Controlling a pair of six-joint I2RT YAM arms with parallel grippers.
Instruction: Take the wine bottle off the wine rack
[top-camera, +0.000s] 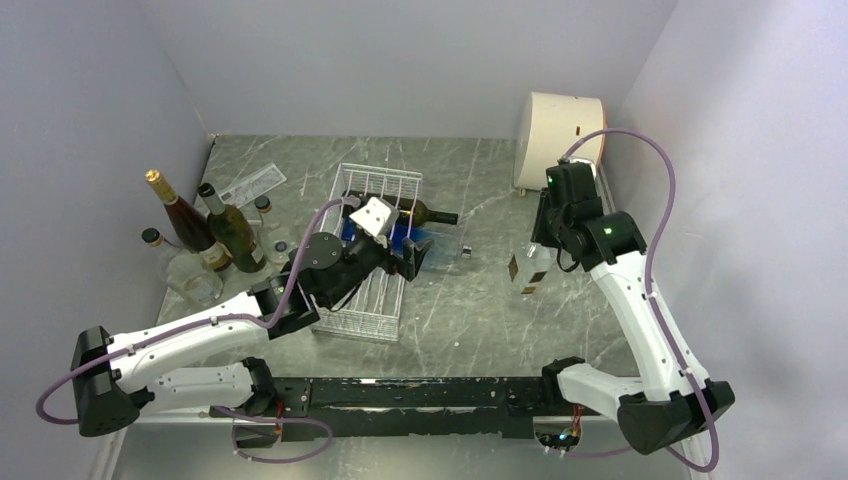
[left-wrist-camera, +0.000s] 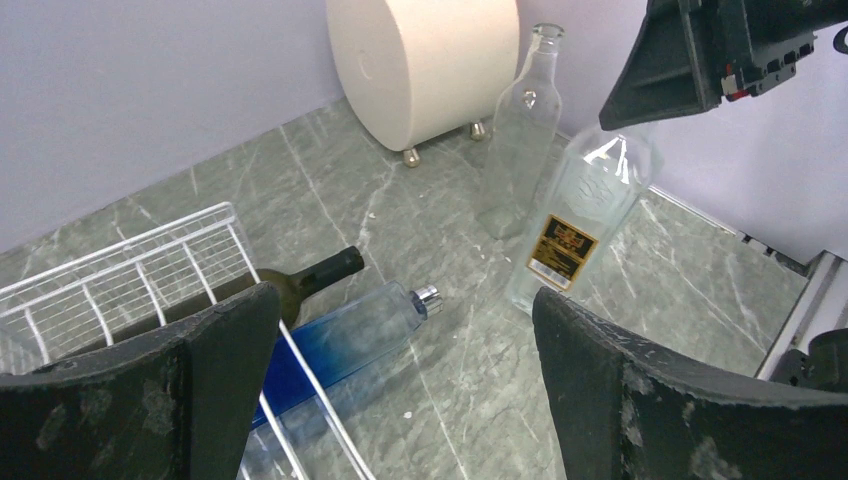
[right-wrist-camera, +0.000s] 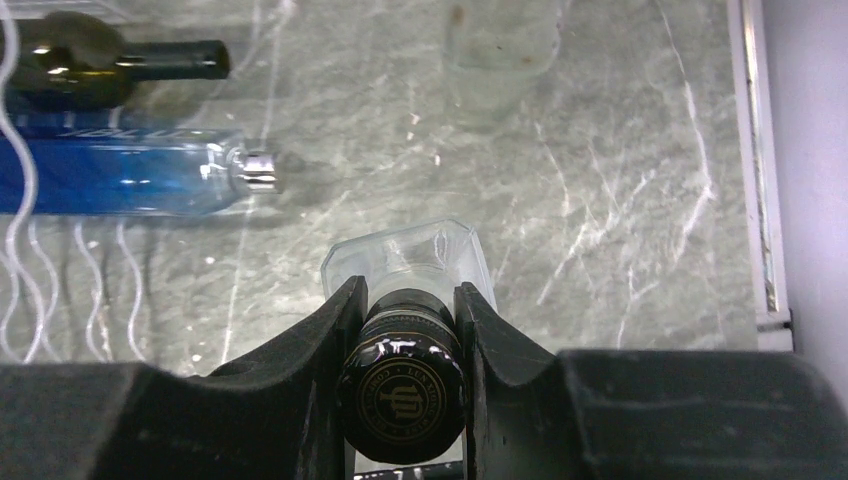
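The white wire wine rack (top-camera: 365, 300) (left-wrist-camera: 120, 265) lies mid-table. A dark green wine bottle (top-camera: 425, 212) (left-wrist-camera: 300, 280) (right-wrist-camera: 100, 65) lies on it, its neck past the right rim. Beside it a blue bottle (top-camera: 400, 238) (left-wrist-camera: 340, 345) (right-wrist-camera: 120, 180) lies across the same rim, its silver cap on the table. My left gripper (top-camera: 405, 255) (left-wrist-camera: 400, 400) hovers over the blue bottle, open and holding nothing. My right gripper (top-camera: 548, 245) (right-wrist-camera: 405, 330) is shut on the black cap of a clear square bottle (top-camera: 528, 272) (left-wrist-camera: 580, 225) (right-wrist-camera: 410, 255) with a brown label, which hangs tilted right of the rack.
A cream drum (top-camera: 560, 140) (left-wrist-camera: 420, 60) stands at the back right. An empty clear bottle (left-wrist-camera: 520, 130) stands upright in front of it. Several bottles (top-camera: 210, 235) stand by the left wall.
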